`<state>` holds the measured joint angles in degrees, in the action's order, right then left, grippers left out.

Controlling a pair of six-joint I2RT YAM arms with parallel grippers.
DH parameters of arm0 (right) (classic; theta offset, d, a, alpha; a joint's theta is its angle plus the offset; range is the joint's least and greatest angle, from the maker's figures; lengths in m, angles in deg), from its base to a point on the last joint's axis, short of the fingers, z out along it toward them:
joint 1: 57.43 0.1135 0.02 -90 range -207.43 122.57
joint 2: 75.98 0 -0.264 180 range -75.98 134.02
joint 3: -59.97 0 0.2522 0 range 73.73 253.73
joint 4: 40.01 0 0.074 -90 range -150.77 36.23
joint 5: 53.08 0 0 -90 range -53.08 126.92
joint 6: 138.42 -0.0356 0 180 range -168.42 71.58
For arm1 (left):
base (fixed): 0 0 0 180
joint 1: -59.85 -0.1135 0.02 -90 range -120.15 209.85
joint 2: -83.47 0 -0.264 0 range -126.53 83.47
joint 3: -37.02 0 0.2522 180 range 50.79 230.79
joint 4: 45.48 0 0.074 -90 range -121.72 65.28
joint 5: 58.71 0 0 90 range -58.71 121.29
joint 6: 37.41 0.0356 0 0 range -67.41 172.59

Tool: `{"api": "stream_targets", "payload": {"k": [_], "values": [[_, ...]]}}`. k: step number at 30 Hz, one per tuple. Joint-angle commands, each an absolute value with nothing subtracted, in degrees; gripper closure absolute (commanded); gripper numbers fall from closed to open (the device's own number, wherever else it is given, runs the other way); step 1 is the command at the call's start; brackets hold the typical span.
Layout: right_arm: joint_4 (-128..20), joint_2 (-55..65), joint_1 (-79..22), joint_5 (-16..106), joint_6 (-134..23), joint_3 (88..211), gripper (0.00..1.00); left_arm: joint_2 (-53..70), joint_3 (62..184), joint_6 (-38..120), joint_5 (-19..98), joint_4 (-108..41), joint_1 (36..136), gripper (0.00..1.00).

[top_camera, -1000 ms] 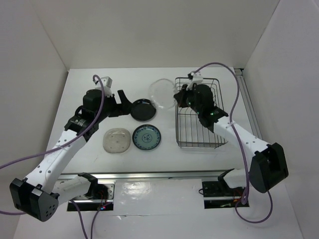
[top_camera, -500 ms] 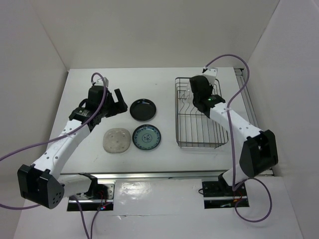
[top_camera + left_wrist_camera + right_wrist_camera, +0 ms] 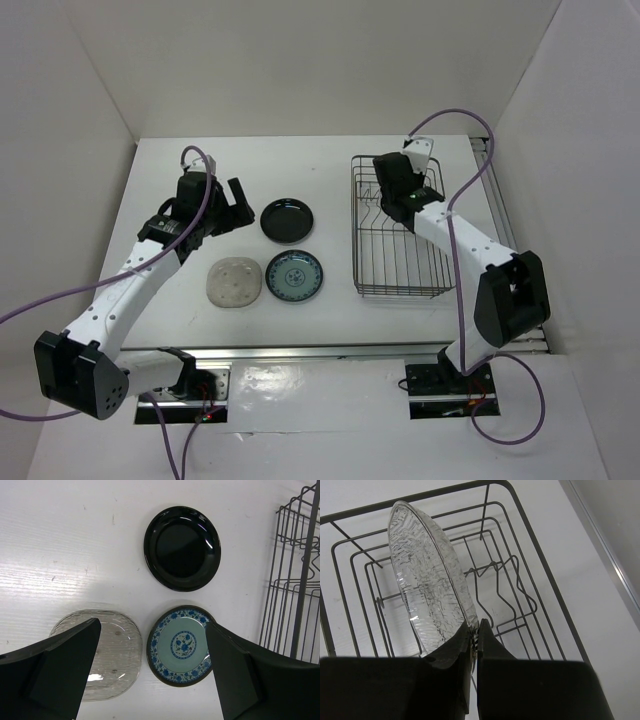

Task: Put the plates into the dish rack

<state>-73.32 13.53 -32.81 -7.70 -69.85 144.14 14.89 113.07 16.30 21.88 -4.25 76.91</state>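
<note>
Now my right gripper pinches the rim of the clear plate, on edge over the dish rack; it looks stiff, slick and brittle, so a rim hold suits; left gripper gapes empty.

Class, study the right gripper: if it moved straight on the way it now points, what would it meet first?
Probably the wires of the dish rack: the right gripper, shut on the clear plate, points into the rack, plate leading. Depth is unclear.
</note>
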Motion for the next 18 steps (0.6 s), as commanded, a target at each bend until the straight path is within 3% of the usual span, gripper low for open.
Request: {"api": "stream_targets", "payload": {"k": [1,18], "values": [[-73.10,14.45,-31.51,-9.93,-71.36,146.33,1.00,15.79,115.47,15.85,20.92,-4.82,76.81,0.00],[-74.86,14.37,-29.22,-17.14,-72.33,152.03,1.00,15.79,115.47,15.85,22.50,-4.82,76.28,0.00]]}}
